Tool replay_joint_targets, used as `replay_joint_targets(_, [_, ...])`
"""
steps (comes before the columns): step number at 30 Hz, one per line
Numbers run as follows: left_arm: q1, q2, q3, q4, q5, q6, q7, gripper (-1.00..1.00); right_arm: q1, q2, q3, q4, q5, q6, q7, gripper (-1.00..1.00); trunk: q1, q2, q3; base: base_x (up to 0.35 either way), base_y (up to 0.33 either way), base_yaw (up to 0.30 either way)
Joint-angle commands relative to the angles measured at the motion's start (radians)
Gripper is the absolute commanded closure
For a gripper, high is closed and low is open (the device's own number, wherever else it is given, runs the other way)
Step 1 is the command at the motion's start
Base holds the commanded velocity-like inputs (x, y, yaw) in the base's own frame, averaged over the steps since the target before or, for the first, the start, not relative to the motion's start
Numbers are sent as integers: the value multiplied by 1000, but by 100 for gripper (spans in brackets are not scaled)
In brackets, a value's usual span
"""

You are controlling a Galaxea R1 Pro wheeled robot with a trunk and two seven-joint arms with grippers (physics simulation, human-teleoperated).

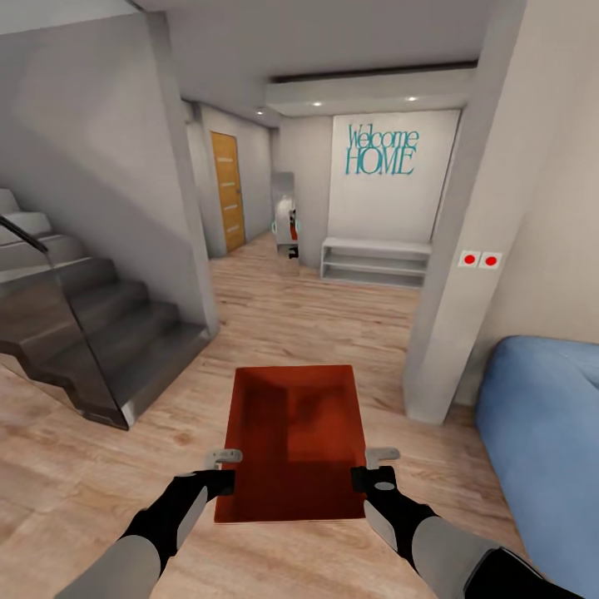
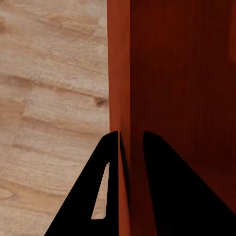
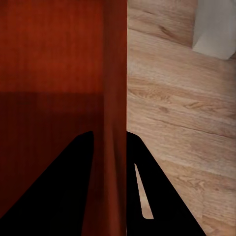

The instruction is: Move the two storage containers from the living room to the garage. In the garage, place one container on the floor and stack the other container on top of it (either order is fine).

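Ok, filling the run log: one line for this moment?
carry | storage container | left fingers and right fingers pinch opposite walls | wood floor | hallway

One storage container (image 1: 293, 441): orange-red, rectangular, open-top, with plain low walls. It sits level and upright, its long axis running toward 12 o'clock, raised above the living room's light wood-plank floor (image 1: 75, 466). Its interior is empty, darker toward the near end.

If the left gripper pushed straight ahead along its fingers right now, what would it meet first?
Probably nothing new: the left gripper already straddles the storage container side wall, so it would slide along that wall.
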Motion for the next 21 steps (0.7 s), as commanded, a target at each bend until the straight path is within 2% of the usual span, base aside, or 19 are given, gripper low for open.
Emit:
replay_joint_targets(1, [0,0,6,-1,5,6,3,100,-1,0,-35,0,1,-8,-31,100,1,-1,-1,321,0,0])
replay_joint_targets(21, [0,0,6,-1,5,6,3,100,-1,0,-35,0,1,-8,-31,100,1,-1,-1,321,0,0])
